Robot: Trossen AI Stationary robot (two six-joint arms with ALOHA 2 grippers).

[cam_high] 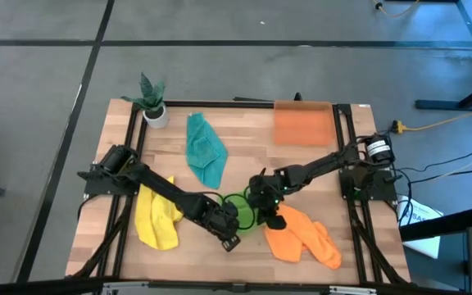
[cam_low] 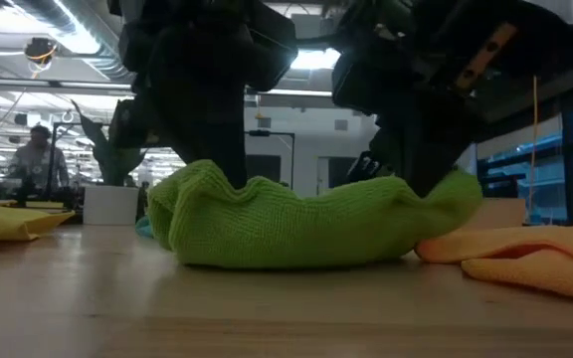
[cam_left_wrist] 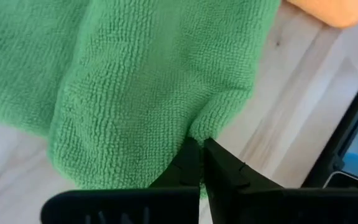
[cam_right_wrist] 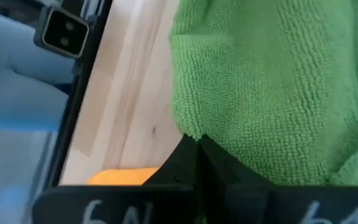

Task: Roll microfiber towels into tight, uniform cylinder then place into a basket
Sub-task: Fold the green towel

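The bright green towel (cam_low: 306,224) lies bunched at the table's middle front, both ends drawn up and its middle resting on the wood. My left gripper (cam_left_wrist: 201,149) is shut on its left end and my right gripper (cam_right_wrist: 195,142) is shut on its right end; both arms (cam_high: 244,215) meet over it in the high view. The yellow towel (cam_high: 156,217) lies flat at the left front, the teal towel (cam_high: 205,149) at the middle back and the orange towel (cam_high: 301,236) at the right front. The orange basket (cam_high: 303,123) stands at the back right. My left gripper pinches the green towel's edge (cam_left_wrist: 197,127) between its two fingers, slanting down from above. That end (cam_low: 199,177) stands raised off the table, and the cloth sags slack away from it. One layer or several, I cannot tell. My right gripper pinches a corner of the green towel's edge (cam_right_wrist: 190,127) between its two fingers, slanting down from the right. That end (cam_low: 448,191) is held up, while the cloth's middle sags onto the table.
A small potted plant (cam_high: 152,100) stands at the back left corner. The orange towel (cam_low: 525,257) lies right beside the green one on the right. Bare wood shows between the teal towel and the basket (cam_high: 248,131).
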